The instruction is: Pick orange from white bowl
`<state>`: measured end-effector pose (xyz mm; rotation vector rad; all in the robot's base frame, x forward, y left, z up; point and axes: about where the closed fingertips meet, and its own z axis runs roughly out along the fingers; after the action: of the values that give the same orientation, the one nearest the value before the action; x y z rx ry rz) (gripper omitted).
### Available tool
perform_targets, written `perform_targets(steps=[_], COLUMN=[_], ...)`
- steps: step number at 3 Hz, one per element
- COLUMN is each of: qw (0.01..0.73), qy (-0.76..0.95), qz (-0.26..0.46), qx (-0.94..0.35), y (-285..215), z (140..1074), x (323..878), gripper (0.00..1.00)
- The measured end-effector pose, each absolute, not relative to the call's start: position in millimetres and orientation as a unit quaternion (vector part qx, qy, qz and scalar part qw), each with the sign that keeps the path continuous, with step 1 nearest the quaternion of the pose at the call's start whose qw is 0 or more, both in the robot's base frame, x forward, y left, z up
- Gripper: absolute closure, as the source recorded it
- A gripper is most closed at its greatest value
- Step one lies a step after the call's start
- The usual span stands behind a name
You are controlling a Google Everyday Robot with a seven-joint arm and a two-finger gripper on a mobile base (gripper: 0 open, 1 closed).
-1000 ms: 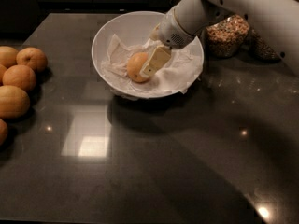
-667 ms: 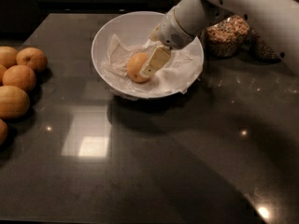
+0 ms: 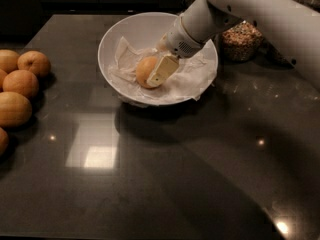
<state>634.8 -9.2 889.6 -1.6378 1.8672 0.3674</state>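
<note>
My end effector [image 3: 159,75] is down inside the white bowl [image 3: 107,40], at the orange [image 3: 143,68], which sits near the bowl's middle. Whether it has closed I cannot tell. I judge this the grasping step; next, a firm hold, then lifting clear of the bowl's rim.

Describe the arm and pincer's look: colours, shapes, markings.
Arm: smooth white rounded shell with small dark dots and a perforated patch near its end. Pincer: cream, flat-sided, down in the white bowl by the orange.
</note>
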Motion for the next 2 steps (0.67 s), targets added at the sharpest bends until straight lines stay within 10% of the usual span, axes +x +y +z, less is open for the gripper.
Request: perform_targets(steps=[2], qw=[0.295], qy=[0.709], qz=[0.145], qx=[-0.624], y=[-1.5], z=[874.8], x=[635.3], gripper=[0.24])
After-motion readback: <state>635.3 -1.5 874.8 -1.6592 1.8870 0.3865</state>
